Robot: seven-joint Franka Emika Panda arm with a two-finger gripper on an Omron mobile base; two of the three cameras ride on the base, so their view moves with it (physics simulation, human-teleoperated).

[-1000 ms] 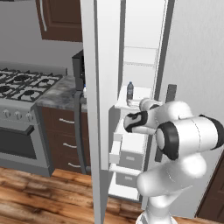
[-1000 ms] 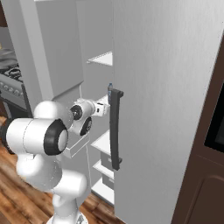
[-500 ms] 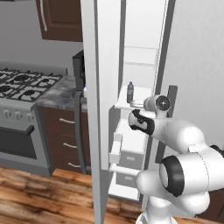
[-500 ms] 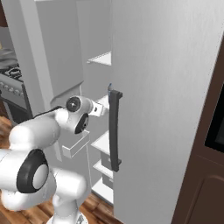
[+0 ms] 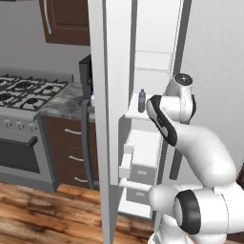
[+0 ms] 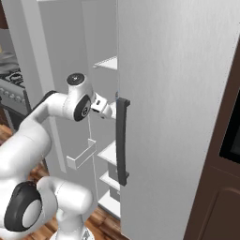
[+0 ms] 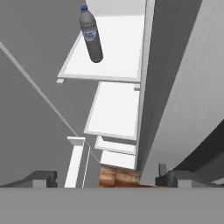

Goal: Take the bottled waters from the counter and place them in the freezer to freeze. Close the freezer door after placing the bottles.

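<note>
Arm swung right; gripper wide open, empty.

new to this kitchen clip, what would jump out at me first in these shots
The big white robot arm in front of the open freezer, whose tall grey freezer door swings out towards the stove. One clear bottle with a blue cap stands upright on a white shelf inside. The gripper hangs empty near the dark fridge door handle, jaws open.
</note>
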